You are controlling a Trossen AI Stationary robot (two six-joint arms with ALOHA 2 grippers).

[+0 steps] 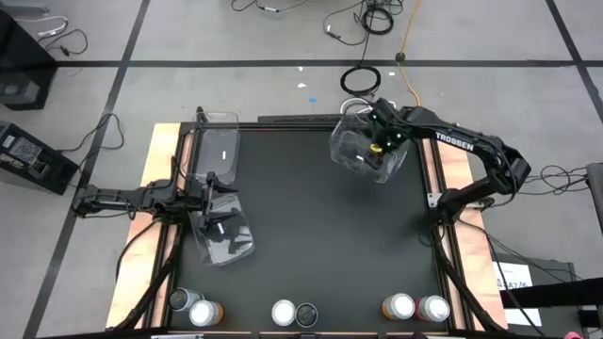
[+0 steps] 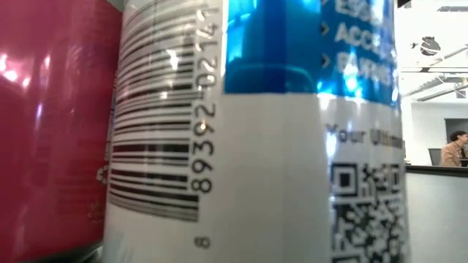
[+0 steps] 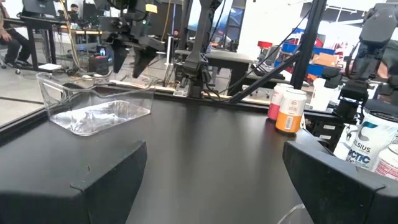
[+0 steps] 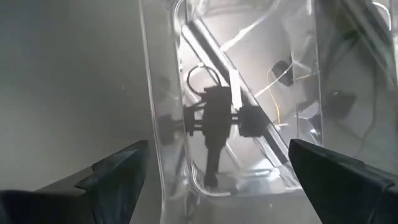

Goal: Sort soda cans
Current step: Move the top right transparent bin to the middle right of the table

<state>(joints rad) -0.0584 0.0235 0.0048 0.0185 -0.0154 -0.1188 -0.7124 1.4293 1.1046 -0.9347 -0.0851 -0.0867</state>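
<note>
Cans stand in a row along the near edge of the black table in the high view, grouped in three pairs. At the left corner a dark-topped can touches an orange-sided can. Near the middle a silver-topped can sits just beside a dark can. Toward the right another orange-sided can stands against a pink can.

The left gripper hangs over the table's left side with its fingers spread wide and nothing between them — its wrist view shows only bare tabletop in the gap. A clear plastic bin lies just beneath and in front of it, and a second clear bin lies behind, along the left edge.

The right gripper is at the far right corner, directly over a third clear bin, which sits askew to the table's edge. Its fingers are also wide apart and hold nothing; the right wrist view looks down through the bin's transparent wall.

In the low view a white can with a barcode and a blue band fills nearly the whole picture, with a pink can just beside it. A person shows far off in the room behind.
</note>
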